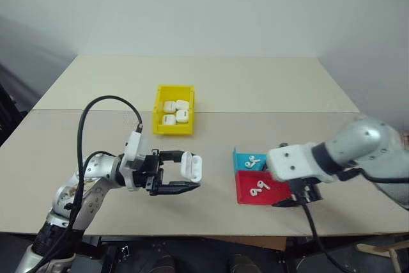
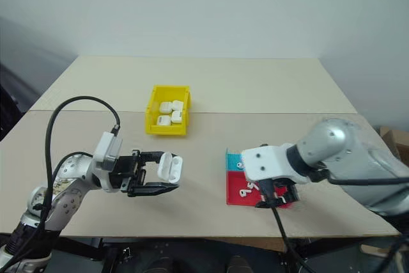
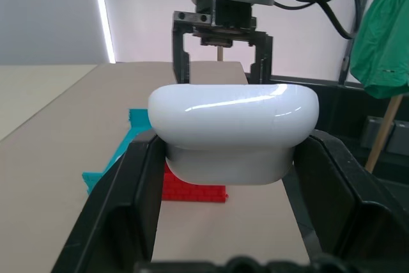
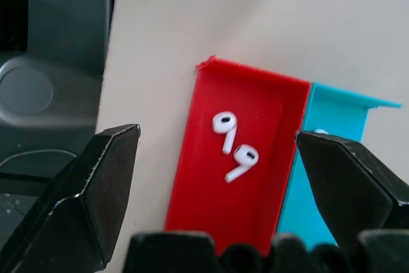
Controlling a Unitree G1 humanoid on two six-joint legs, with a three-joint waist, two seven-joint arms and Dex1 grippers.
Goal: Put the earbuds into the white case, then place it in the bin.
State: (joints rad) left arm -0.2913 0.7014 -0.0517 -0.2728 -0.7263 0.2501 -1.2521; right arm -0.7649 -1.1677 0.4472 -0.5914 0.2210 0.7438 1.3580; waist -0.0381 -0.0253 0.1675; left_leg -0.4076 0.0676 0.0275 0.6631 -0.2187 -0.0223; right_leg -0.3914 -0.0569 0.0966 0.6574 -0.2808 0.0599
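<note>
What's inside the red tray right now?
Two earbuds lie side by side on the floor of the red tray, under the open right gripper. In the head views that gripper's arm covers part of the tray.

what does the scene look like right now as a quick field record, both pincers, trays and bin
left pincer: shut on a white case, held above the table
right pincer: open, over the red tray
red tray contents: two earbuds
blue tray: beside the red tray, holding earbuds
yellow bin: already holds several white cases
held case: lid looks open
</note>
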